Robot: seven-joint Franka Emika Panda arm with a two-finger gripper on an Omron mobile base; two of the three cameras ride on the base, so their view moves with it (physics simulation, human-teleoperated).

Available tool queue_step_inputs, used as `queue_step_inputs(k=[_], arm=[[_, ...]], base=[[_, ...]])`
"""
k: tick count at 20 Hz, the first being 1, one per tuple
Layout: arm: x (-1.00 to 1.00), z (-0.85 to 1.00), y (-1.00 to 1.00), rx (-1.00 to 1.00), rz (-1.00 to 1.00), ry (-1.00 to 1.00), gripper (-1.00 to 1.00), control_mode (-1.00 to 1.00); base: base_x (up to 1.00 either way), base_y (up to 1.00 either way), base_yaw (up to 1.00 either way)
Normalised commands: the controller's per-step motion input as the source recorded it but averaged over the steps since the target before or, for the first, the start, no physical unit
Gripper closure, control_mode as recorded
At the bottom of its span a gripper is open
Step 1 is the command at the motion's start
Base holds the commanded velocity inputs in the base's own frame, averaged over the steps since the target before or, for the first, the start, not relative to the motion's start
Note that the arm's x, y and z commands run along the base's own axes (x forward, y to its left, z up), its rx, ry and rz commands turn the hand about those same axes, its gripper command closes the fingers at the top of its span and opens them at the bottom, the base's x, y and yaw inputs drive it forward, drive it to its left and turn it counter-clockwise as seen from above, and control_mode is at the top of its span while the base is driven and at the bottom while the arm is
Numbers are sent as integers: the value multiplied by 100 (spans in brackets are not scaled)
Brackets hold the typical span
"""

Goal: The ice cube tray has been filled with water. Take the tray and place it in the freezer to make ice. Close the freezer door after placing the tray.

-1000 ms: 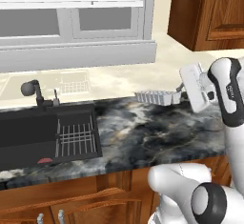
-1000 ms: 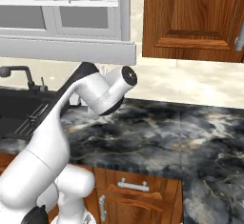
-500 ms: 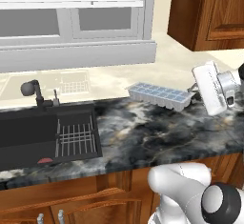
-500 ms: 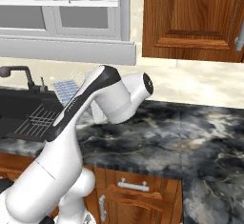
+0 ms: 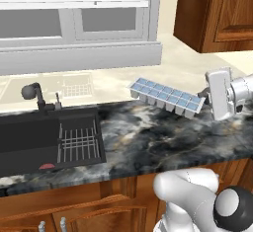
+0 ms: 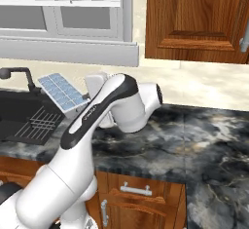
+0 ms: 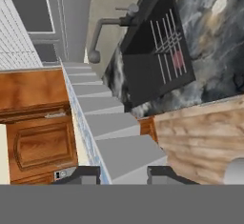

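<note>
In the left base view, the ice cube tray point(image 5: 166, 96) is held tilted above the dark marble bench point(image 5: 163, 137), right of the black sink point(image 5: 47, 139) and its wire rack point(image 5: 78, 142), one end clamped in the tool point(image 5: 205, 97). In the right base view, the tray point(image 6: 62, 92) is seen jutting from behind the arm toward the faucet point(image 6: 19, 75). In the hand view, the tray's grey underside point(image 7: 107, 127) is gripped between the fingertips point(image 7: 78, 174), with the sink point(image 7: 155, 56) beyond it.

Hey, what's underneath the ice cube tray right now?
The ice cube tray hangs in the gripper above the dark marbled counter, with nothing touching it from below. Its underside shows plain grey cell bottoms.
</note>
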Motion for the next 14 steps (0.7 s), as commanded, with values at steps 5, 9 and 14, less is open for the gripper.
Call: queue_step_inputs(k=[5, 9, 14], arm=[[0, 0, 8, 11, 5, -2, 100, -100], [-1, 0, 0, 2, 0, 0, 100, -100], [-8, 0, 0, 0, -1, 0, 100, -100]], base=[[0, 0, 0], [0, 0, 0], [0, 0, 0]])
